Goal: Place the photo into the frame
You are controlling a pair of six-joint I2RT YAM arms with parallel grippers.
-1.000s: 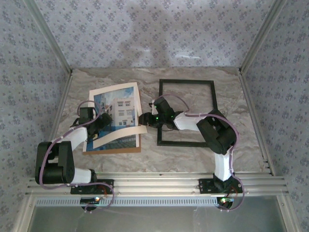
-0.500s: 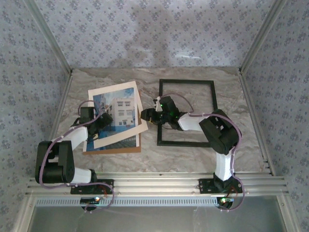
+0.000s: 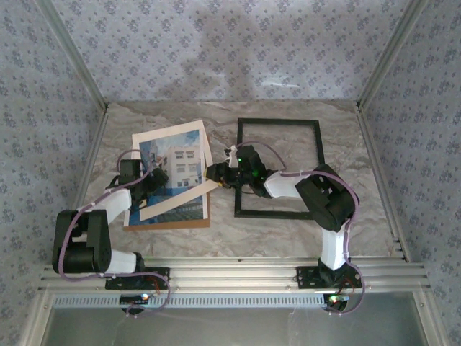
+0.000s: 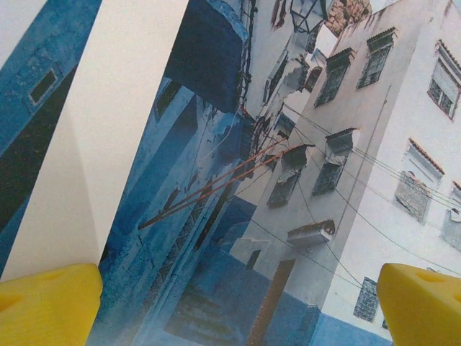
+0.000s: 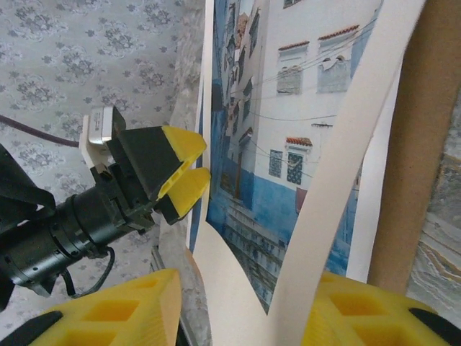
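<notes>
Table (image 3: 288, 238) has the black frame (image 3: 281, 120) flat on the right. It's well apart from the photo (image 3: 176, 162), which sits on a brown board (image 3: 166, 224) at left, under a cream mat lying askew, its near strip raised. I'd guess the raised strip gives the right gripper (image 3: 214, 173) an edge to grab: fingers apart, straddling it. Left gripper (image 3: 148, 184) is spread wide over the print, maybe steadying. No readable writing.
</notes>
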